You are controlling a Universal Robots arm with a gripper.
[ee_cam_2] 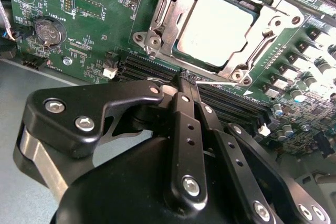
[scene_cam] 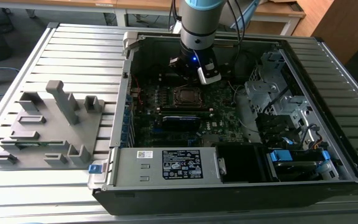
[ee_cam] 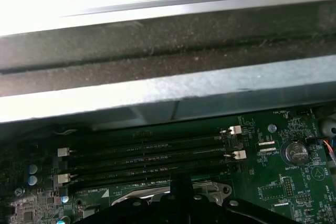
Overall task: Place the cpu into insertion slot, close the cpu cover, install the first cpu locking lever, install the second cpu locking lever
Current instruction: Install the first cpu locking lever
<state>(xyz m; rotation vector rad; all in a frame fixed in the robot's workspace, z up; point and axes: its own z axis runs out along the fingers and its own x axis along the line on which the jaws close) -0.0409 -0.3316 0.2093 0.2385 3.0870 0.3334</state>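
Slatted metal table. Carries open computer case on the exterior view's right. Carries grey moulded fixture tray just beside it, left.

Counts: one arm, one gripper. One open computer case on the slatted table. One grey fixture block near the table's edge at the exterior view's left. In the case: one motherboard, one cpu, one cpu cover, two banks of memory slots, one coin battery, one labelled power supply.
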